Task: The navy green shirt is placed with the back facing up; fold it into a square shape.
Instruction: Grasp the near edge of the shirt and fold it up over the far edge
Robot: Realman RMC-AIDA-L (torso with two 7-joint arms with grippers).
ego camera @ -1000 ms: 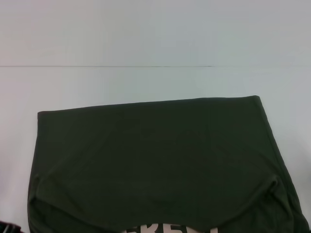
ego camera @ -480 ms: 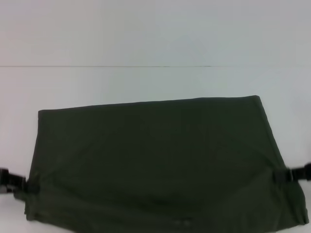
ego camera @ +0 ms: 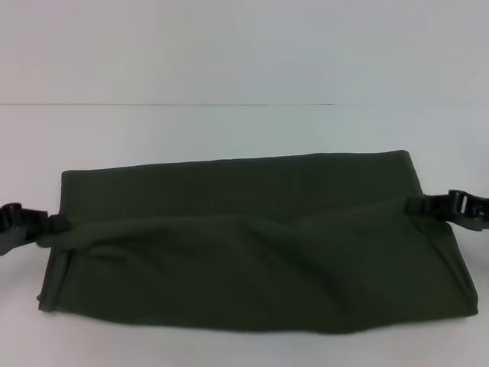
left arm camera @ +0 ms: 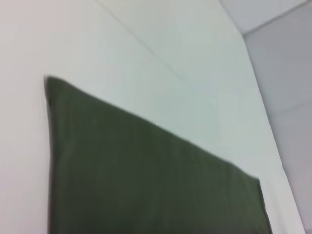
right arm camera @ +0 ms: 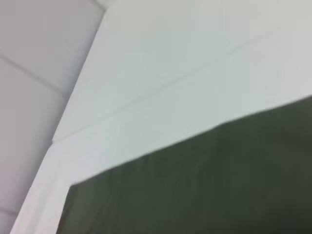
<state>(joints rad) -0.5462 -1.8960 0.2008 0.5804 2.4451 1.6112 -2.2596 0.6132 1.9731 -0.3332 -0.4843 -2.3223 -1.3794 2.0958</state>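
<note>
We're holding the navy green shirt point(ego camera: 252, 252) w/ both arms, one at each side edge. The left gripper point(ego camera: 53, 225) is sitting at the shirt's left edge, black fingers pinching a bunched corner of fabric there. The right gripper point(ego camera: 416, 204) is doing the same at the right edge, fingers clamped on the fabric tip, rest of the black hardware trailing off toward the frame edge.

The shirt is lying on the white table point(ego camera: 229, 130), in the near half of the head view, roughly centred btwn the two grippers. A near layer is being carried up and over the far part: the fabric is sagging in a shallow curve btwn the two pinch points, w/ soft diagonal creases running across the middle. The far edge of the shirt is lying flat and straight on the table beyond the lifted layer. The near edge is showing as a rounded fold line. At the left end we're seeing a thin stacked edge of layers just below the left gripper.

Left wrist view: only the shirt point(left arm camera: 146, 180) as a flat dark-olive panel on the table point(left arm camera: 161, 58), two corners visible; no fingers in frame. Right wrist view: same story, shirt point(right arm camera: 204, 180) filling the lower part, table point(right arm camera: 185, 58) above it. Both wrist views are blurry, so we're probably seeing the flat far layer, can't confirm.
</note>
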